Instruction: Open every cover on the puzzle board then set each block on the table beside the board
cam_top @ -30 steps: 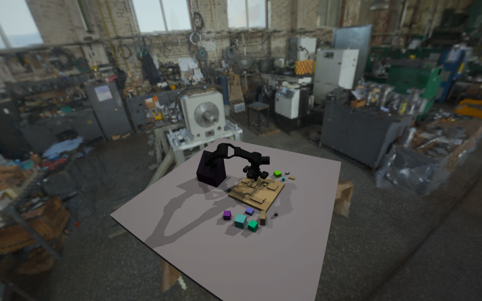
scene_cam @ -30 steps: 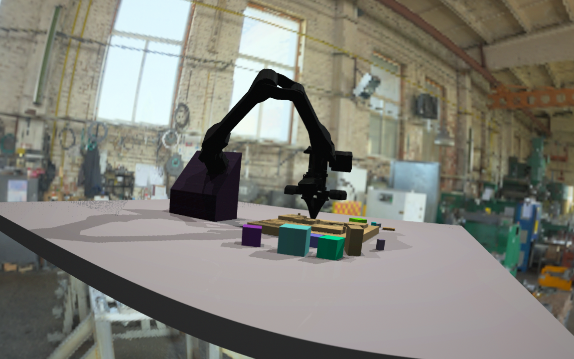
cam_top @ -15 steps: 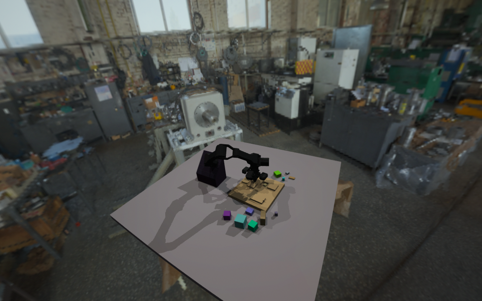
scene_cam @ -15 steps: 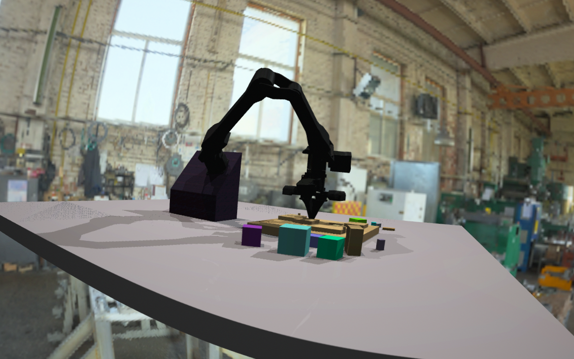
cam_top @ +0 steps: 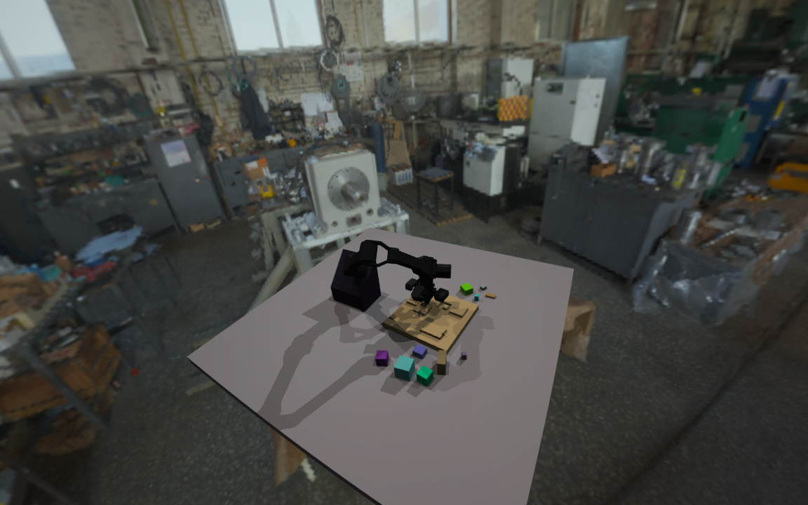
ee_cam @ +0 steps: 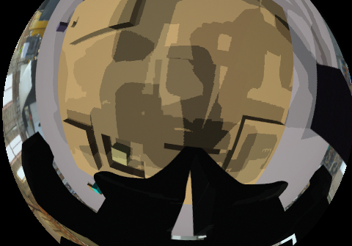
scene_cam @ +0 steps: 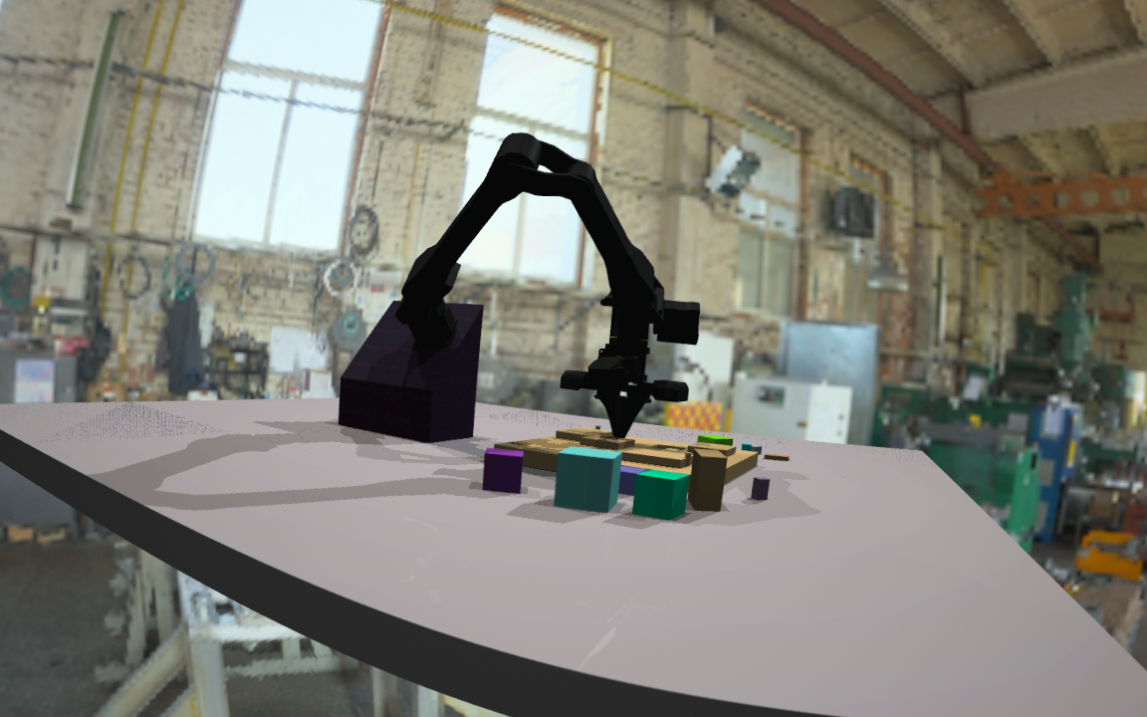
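The tan puzzle board (cam_top: 457, 327) (scene_cam: 529, 457) (ee_cam: 86, 71) lies flat on the table. My gripper (cam_top: 427, 301) (scene_cam: 620, 435) (ee_cam: 191, 147) is shut and empty, pointing down with its tips very low over the board's far part; contact cannot be told. A pale block (ee_cam: 119, 155) sits in an uncovered square well, left of the tips in the wrist view. One tan cover (ee_cam: 100, 12) (cam_top: 435, 330) with a small knob lies near the board's near edge. Another raised cover (ee_cam: 253, 139) is right of the tips in the wrist view. Shadows and the fingers hide details around the tips.
Off the near edge stand purple (cam_top: 381, 358) (scene_cam: 503, 470), teal (cam_top: 404, 367) (scene_cam: 586, 481), green (cam_top: 424, 375) (scene_cam: 659, 495), blue-violet (cam_top: 419, 351) and brown (cam_top: 441, 362) (scene_cam: 706, 481) blocks. A lime block (cam_top: 466, 288) and an orange piece (cam_top: 490, 295) lie beyond the board. The arm's dark base (cam_top: 355, 285) (scene_cam: 408, 392) stands left.
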